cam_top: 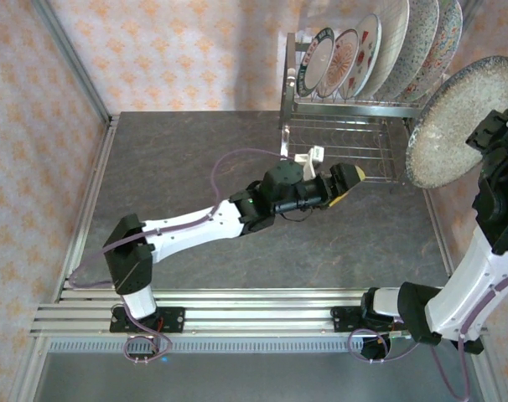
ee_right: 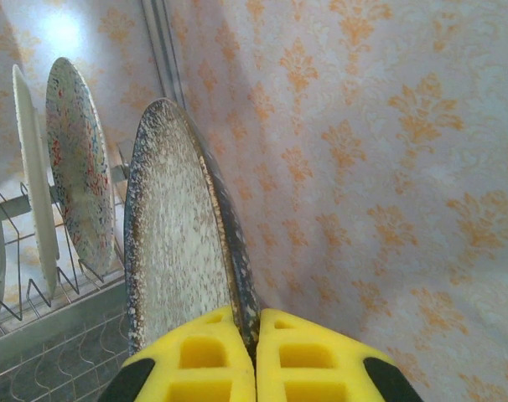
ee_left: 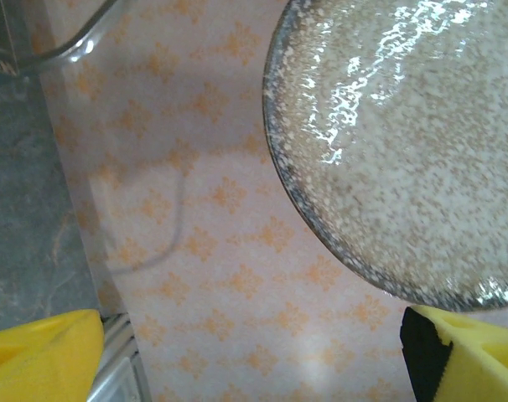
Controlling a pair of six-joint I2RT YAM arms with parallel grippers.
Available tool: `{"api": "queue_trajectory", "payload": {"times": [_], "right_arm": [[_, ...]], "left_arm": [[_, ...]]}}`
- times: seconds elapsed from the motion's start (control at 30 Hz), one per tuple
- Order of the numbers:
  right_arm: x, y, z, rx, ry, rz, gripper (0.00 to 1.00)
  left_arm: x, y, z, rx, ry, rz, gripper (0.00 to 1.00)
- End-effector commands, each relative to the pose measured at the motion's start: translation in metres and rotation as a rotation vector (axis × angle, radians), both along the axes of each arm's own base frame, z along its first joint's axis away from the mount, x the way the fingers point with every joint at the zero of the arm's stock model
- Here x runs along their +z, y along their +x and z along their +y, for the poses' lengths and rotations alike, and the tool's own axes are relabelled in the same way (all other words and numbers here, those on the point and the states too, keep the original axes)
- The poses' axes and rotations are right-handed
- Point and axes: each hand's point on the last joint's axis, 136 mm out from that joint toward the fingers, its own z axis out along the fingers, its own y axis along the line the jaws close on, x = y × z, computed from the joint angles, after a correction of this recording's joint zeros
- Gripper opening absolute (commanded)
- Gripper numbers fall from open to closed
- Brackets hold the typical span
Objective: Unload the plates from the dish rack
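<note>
My right gripper [ee_right: 256, 335] is shut on the rim of a large speckled plate [ee_right: 174, 251], which it holds upright on edge. From above, that plate [cam_top: 459, 121] hangs in the air just right of the dish rack [cam_top: 346, 138], with the right gripper [cam_top: 487, 138] at its right edge. Several more plates [cam_top: 367, 54] stand in the rack's upper slots. My left gripper [cam_top: 355, 177] hovers open over the table in front of the rack's lower shelf. In the left wrist view, the left gripper [ee_left: 254, 368] holds nothing and the speckled plate [ee_left: 405, 142] is above and beyond it.
The rack stands at the back right of the grey table [cam_top: 178, 167], against the patterned wall [cam_top: 178, 50]. A metal frame post [ee_right: 162, 50] runs up the corner behind the rack. An aluminium rail [cam_top: 237, 310] carries both arm bases at the near edge.
</note>
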Motion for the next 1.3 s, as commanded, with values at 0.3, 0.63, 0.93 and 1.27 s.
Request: {"api": "queue_trajectory", "payload": {"times": [0.3, 0.63, 0.93, 1.27], "right_arm": [[0.052, -0.049, 0.004, -0.059, 0.064, -0.321, 0.0], [0.032, -0.042, 0.012, -0.022, 0.167, -0.302, 0.0], [0.029, -0.042, 0.021, 0.025, 0.234, -0.331, 0.0], [0.014, -0.031, 0.026, 0.052, 0.296, -0.309, 0.0]], "left_arm": [[0.015, 0.007, -0.059, -0.096, -0.295, 0.118, 0.92], [0.025, 0.001, -0.092, -0.204, -0.431, 0.179, 0.83], [0.035, -0.009, -0.098, -0.268, -0.482, 0.195, 0.71], [0.04, -0.002, -0.084, -0.254, -0.508, 0.177, 0.45]]}}
